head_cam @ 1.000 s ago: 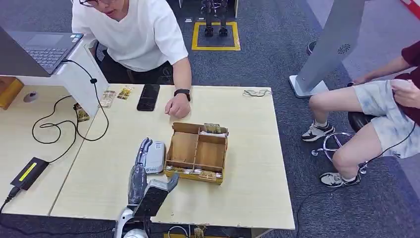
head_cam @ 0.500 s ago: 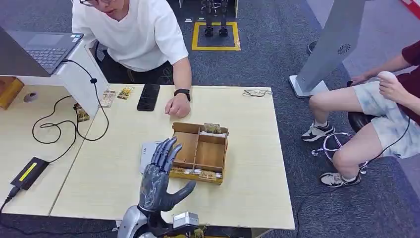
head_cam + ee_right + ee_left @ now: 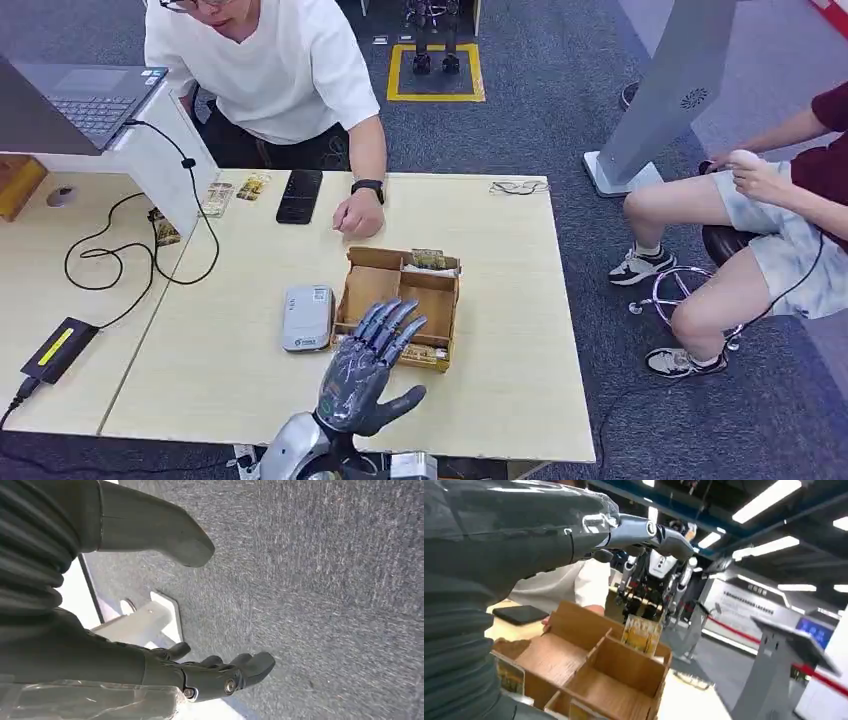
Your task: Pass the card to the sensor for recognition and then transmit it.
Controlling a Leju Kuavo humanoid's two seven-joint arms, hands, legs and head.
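A grey card sensor point(image 3: 307, 317) lies flat on the pale table point(image 3: 510, 380), just left of a cardboard box point(image 3: 398, 300) with several compartments. Patterned cards stand in the box's far compartment point(image 3: 430, 260) and along its front row point(image 3: 405, 351). My left hand point(image 3: 365, 370) hovers over the box's front edge, fingers spread and holding nothing. In the left wrist view the left hand point(image 3: 574, 530) reaches above the box point(image 3: 589, 670), where one card point(image 3: 641, 635) stands upright. My right hand point(image 3: 165, 667) hangs over grey carpet, fingers apart and empty.
A person in a white shirt leans over the far edge, one hand point(image 3: 358, 215) resting on the table beside a black phone point(image 3: 299, 195). A laptop point(image 3: 85, 95), cables and a black device point(image 3: 58, 348) sit to the left. Another person point(image 3: 780, 220) sits at the right.
My left hand has swung right, from over the sensor to the box's front edge, uncovering the sensor. The seated person's hand has shifted.
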